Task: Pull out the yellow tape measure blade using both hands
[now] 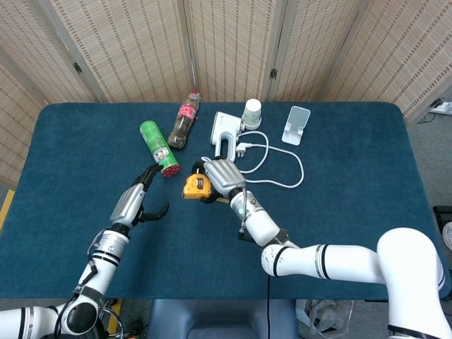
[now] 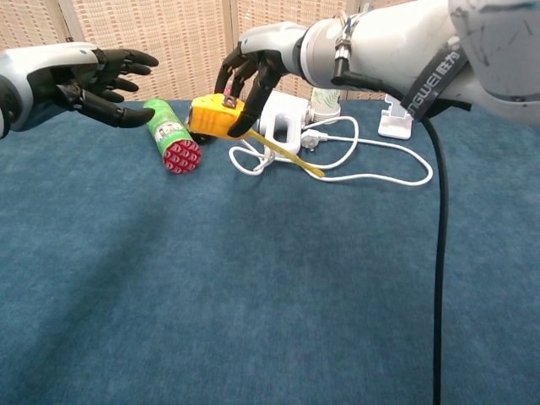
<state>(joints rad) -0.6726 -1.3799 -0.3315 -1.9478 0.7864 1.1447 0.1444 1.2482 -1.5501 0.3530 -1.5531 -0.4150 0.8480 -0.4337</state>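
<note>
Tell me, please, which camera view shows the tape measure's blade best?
The chest view: the yellow blade shows plainly, slanting down from the tape measure held by the right robot hand. In the head view that hand hides nearly all of the blade.

In the head view the right hand [image 1: 220,175] covers little of the tape measure's case, but its blade is hidden. In the chest view the tape measure hides most of the brown bottle [image 2: 199,136], and the counter [image 2: 253,321] runs past the edges.

Blue-cloth table [image 1: 367,212] w/ woven screens [image 1: 127,49] behind.
</note>
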